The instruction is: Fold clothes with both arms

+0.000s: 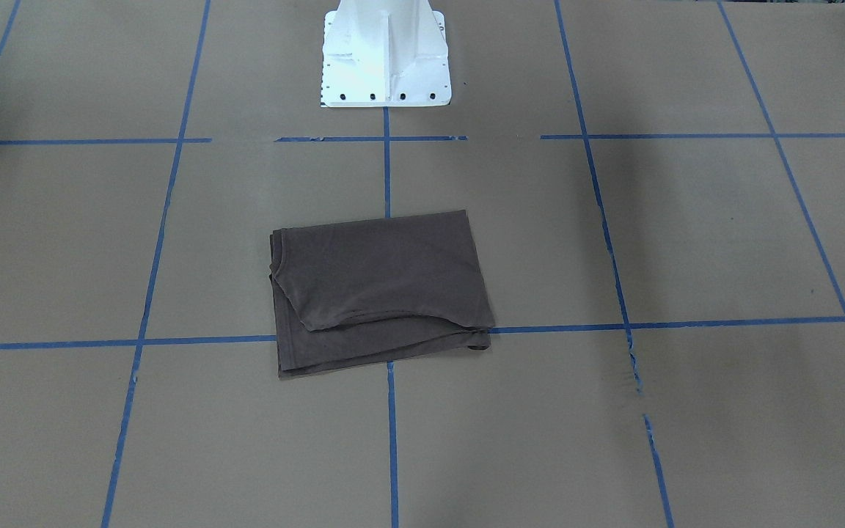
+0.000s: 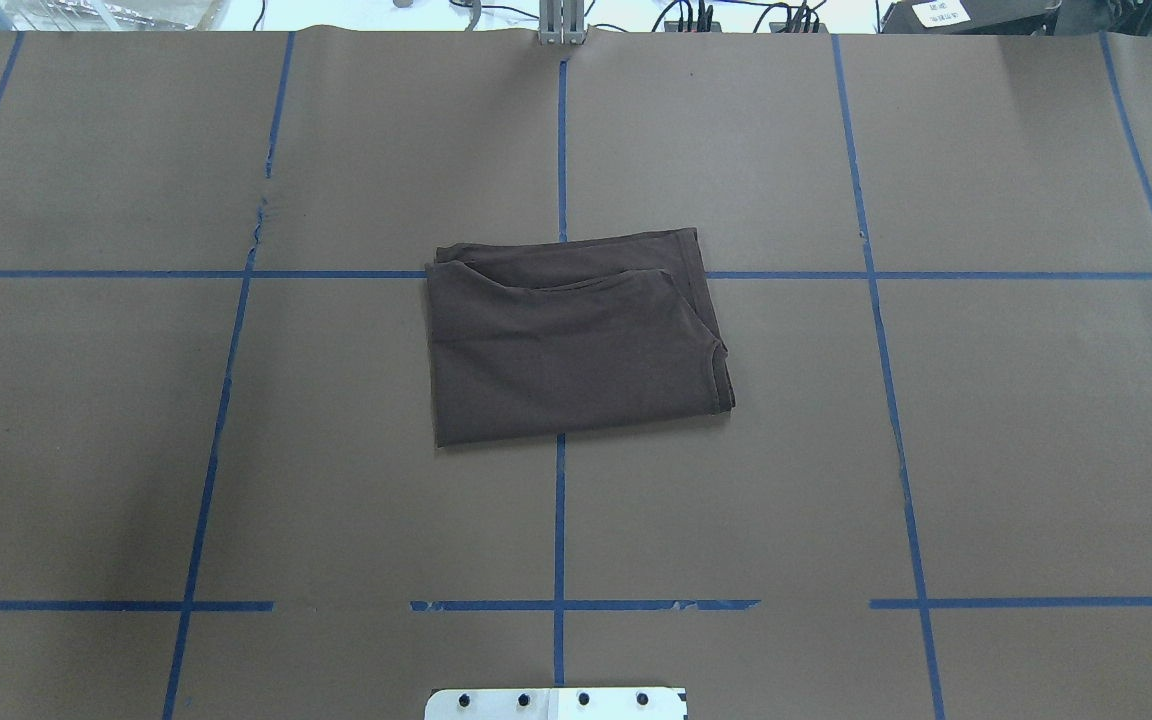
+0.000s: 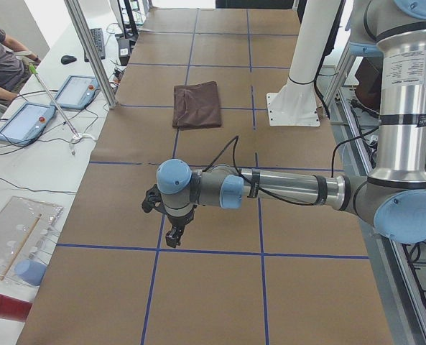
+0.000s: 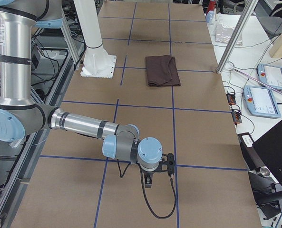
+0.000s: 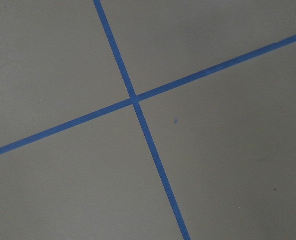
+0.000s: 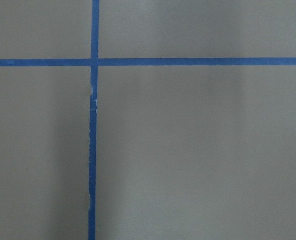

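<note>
The clothes are one dark brown-grey T-shirt (image 1: 382,290), folded into a flat rectangle at the table's middle (image 2: 571,345). It also shows small in the side views (image 3: 197,104) (image 4: 162,70). Neither arm touches it. My left gripper (image 3: 173,233) hangs over bare paper far toward the table's left end, pointing down. Far toward the right end my right gripper (image 4: 149,183) does the same. Both show only in the side views, so I cannot tell whether they are open or shut. The wrist views hold only brown paper and crossing blue tape.
The white pedestal base (image 1: 386,55) stands behind the shirt on the robot's side. Blue tape lines grid the brown paper (image 2: 236,450). A person's arm (image 3: 1,68), control tablets (image 3: 26,121) and a metal post (image 3: 90,50) line the far side.
</note>
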Motion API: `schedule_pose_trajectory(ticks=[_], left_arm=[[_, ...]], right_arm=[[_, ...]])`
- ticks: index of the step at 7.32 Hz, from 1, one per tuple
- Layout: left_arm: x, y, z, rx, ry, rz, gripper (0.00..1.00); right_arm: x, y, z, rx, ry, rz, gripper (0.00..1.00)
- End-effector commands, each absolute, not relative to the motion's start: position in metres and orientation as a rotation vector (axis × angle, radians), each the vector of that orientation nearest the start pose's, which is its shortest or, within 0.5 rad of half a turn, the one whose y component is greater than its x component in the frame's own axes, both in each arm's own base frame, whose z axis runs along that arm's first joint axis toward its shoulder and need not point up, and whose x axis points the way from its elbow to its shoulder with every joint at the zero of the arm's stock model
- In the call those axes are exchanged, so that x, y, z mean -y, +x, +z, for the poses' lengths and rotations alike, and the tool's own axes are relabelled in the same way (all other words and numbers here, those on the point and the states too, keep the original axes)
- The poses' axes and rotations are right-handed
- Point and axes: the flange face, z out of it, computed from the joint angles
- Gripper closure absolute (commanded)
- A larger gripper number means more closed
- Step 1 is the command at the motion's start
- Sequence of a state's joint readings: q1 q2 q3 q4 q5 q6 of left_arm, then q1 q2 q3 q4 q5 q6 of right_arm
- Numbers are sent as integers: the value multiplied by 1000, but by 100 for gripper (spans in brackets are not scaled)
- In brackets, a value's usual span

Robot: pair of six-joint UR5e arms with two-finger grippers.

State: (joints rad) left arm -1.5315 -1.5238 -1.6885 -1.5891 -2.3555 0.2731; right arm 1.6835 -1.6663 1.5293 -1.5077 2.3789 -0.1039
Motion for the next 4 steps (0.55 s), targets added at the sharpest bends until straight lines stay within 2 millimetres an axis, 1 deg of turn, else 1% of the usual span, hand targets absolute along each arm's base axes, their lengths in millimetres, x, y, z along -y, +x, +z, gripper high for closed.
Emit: schedule_pose_trajectory(ticks=[1, 2, 3, 4], left_arm=[[478, -44, 619, -772, 177, 330, 0], [478, -44, 618, -772, 180, 329, 0], [479, -44, 618, -771, 180, 331, 0], [479, -44, 617, -771, 182, 331, 0]], right_arm=[[453, 85, 645, 803, 28, 153, 0], [459, 65, 626, 817, 6, 194, 0], [459, 63, 619, 835, 11, 193, 0], [458, 61, 617, 861, 10, 189, 0]])
